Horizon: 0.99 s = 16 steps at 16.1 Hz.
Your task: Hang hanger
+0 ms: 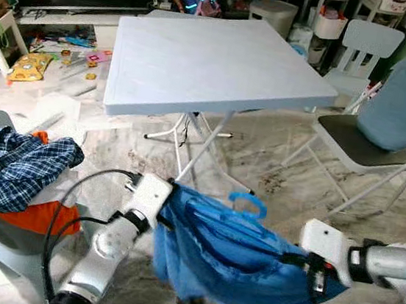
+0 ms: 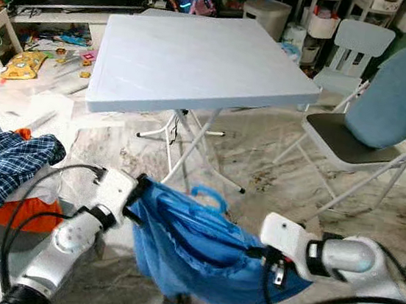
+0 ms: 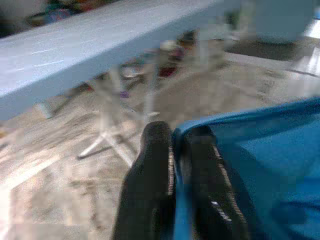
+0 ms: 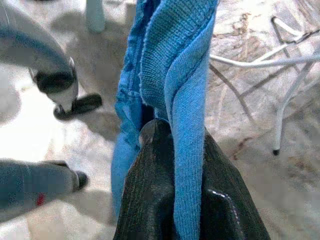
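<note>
A blue garment with a blue plastic hanger resting on it hangs stretched between the two grippers low in front of the robot, at about 6 o'clock in the head view. The left gripper is clamped on its edge at 8 o'clock, and the right gripper pinches a fold of the knit fabric at 4 o'clock. Beyond, at 12 o'clock, stands a pale folding table, with a grey-seated chair at 2 o'clock and a plaid shirt heaped at 9 o'clock; no writing is legible anywhere.
</note>
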### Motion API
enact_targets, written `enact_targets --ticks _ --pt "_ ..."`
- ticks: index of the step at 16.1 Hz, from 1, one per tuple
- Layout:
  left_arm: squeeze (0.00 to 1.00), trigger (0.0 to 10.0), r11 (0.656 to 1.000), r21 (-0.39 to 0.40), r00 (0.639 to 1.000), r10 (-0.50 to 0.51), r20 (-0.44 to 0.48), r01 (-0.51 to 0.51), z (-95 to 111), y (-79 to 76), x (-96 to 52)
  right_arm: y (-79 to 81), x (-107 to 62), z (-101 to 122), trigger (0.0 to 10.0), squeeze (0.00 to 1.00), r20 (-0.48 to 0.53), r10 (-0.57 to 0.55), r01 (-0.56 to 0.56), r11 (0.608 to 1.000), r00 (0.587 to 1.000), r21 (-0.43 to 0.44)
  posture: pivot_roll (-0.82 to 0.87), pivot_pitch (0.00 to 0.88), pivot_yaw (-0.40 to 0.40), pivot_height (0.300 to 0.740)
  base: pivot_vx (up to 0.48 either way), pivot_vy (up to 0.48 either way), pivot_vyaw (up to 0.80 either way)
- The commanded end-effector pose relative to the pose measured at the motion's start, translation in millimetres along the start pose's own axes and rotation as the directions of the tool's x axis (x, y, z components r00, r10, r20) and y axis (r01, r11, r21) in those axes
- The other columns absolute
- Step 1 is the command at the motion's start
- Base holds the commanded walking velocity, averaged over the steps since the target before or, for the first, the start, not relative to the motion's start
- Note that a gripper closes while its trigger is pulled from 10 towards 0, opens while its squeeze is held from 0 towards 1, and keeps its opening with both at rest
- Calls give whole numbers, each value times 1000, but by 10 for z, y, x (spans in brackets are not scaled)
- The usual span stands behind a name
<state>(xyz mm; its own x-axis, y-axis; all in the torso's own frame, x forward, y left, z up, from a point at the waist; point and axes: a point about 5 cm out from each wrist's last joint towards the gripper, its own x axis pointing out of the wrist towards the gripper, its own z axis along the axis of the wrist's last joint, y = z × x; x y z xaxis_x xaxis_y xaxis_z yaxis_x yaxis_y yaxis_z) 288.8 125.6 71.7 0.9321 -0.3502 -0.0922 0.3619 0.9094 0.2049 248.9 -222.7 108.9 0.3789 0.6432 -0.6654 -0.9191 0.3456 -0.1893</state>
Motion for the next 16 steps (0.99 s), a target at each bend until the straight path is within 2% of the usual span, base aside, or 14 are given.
enact_targets --ticks 1,3,4,6,7,9,10,12,13,14,15,16 --pt "1000 10000 991 -13 991 137 -5 -137 -10 302 -58 -64 -40 -74 10000 0 -6 -71 71 994 997 80 -103 0 22 740 0 0 0" --pt "1000 10000 991 -29 990 135 47 -134 74 278 -59 -79 42 -99 10000 0 9 -120 117 981 993 151 -103 0 27 740 0 0 0" --pt "1000 10000 994 -19 988 106 111 -105 174 241 -63 -106 182 -51 10000 0 51 -162 142 952 986 270 -106 0 38 740 0 0 0" --pt "1000 10000 996 14 982 89 168 -92 285 244 -40 -172 414 163 10000 0 116 -186 134 925 976 355 -108 0 62 740 0 0 0" --pt "1000 10000 995 16 978 90 190 -95 332 256 -15 -260 523 304 10000 0 156 -249 170 900 956 400 -107 0 75 740 0 0 0" --pt "1000 10000 994 23 975 101 198 -108 361 280 14 -364 613 432 10000 0 186 -337 228 868 923 442 -103 0 87 740 0 0 0" --pt "1000 10000 982 41 965 174 196 -186 383 320 46 -495 698 510 10000 0 181 -469 322 794 865 516 -94 0 94 740 0 0 0" --pt "1000 10000 971 35 954 227 195 -238 380 324 33 -555 738 464 10000 0 144 -583 444 736 800 512 -84 0 86 740 0 0 0" --pt "1000 10000 969 33 954 234 189 -244 364 320 22 -557 741 425 10000 0 126 -600 466 722 790 511 -84 0 86 740 0 0 0" --pt "1000 10000 960 30 949 270 164 -278 293 314 -23 -535 743 318 10000 0 82 -626 503 691 775 519 -77 0 70 740 0 0 0" --pt "1000 10000 959 21 949 277 153 -283 259 297 -45 -515 734 270 10000 0 67 -627 507 683 776 526 -66 0 54 740 0 0 0" --pt "1000 10000 958 17 948 282 148 -288 248 270 -65 -467 685 240 10000 0 80 -608 497 710 790 498 -48 0 33 740 0 0 0"
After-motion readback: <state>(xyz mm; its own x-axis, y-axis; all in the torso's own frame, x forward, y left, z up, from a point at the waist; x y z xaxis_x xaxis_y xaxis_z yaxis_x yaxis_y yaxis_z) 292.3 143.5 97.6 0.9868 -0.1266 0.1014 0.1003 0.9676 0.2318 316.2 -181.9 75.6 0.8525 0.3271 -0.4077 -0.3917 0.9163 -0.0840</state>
